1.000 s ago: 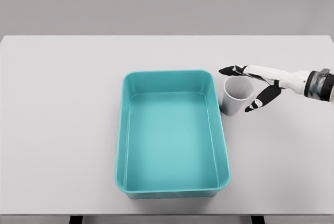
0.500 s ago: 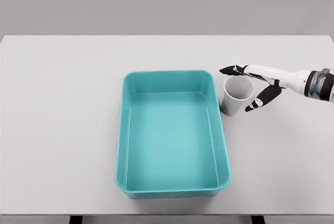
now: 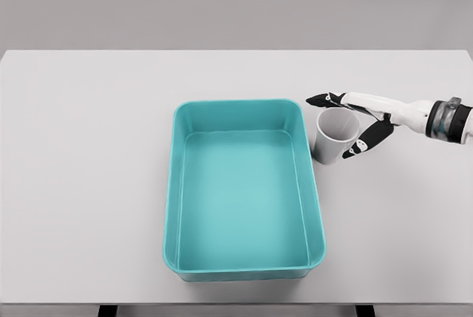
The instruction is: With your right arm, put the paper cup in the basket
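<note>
Right robot hand (image 3: 353, 121) cupped around paper cup (image 3: 334, 135); beside basket (image 3: 242, 108)

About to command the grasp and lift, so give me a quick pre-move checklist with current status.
1. Paper cup upright on the table, just right of the basket: ok.
2. Right hand at the cup, fingers either side of it: ok.
3. Fingers firmly closed on the cup: cannot tell; contact is not clear from the head view.
4. Basket interior free to receive the cup: ok.
5. Cup's gap from the basket wall: cannot tell; they look very close.
6. Left arm out of the way: ok, not in view.
</note>
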Controlling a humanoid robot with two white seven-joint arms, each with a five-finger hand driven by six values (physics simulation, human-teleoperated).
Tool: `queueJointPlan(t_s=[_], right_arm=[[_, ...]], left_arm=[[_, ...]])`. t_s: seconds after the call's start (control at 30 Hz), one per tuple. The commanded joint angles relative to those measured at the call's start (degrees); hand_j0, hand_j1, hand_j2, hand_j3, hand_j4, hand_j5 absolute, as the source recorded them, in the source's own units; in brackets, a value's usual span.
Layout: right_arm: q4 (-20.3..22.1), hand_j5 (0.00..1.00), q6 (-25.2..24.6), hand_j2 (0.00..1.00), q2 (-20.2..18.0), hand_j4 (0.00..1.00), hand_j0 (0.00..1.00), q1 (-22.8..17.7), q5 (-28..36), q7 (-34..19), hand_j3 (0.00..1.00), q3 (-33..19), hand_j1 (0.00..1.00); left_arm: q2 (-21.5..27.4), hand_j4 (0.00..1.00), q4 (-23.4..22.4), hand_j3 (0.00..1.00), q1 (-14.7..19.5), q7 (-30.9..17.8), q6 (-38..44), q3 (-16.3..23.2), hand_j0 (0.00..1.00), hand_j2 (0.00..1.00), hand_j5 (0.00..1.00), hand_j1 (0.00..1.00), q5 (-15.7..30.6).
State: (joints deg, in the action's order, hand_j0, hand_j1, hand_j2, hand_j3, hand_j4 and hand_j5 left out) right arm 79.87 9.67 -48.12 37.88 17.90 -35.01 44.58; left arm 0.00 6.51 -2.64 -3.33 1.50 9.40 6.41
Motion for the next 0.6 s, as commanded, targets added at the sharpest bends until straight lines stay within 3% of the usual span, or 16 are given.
queueJointPlan(t_s=[0.0, 0.17, 0.57], right_arm=[[0.0, 0.98, -0.1, 0.98, -0.1, 0.98, 0.98, 0.0, 0.3, 0.0, 0.98, 0.0, 0.98], [0.0, 0.82, 0.0, 0.82, -0.1, 0.82, 0.82, 0.0, 0.1, 0.0, 0.82, 0.0, 0.82], [-0.1, 0.76, 3.2, 0.76, -0.3, 0.76, 0.76, -0.1, 0.1, 0.0, 0.76, -0.5, 0.76]], left_arm=[[0.0, 1.00, 0.0, 1.00, 0.0, 0.0, 0.0, 0.0, 1.00, 1.00, 1.00, 1.00, 0.0], [0.0, 1.00, 0.0, 1.00, 0.0, 0.0, 0.0, 0.0, 1.00, 1.00, 1.00, 1.00, 0.0], [0.0, 1.00, 0.1, 1.00, 0.0, 0.0, 0.0, 0.0, 1.00, 1.00, 1.00, 1.00, 0.0]])
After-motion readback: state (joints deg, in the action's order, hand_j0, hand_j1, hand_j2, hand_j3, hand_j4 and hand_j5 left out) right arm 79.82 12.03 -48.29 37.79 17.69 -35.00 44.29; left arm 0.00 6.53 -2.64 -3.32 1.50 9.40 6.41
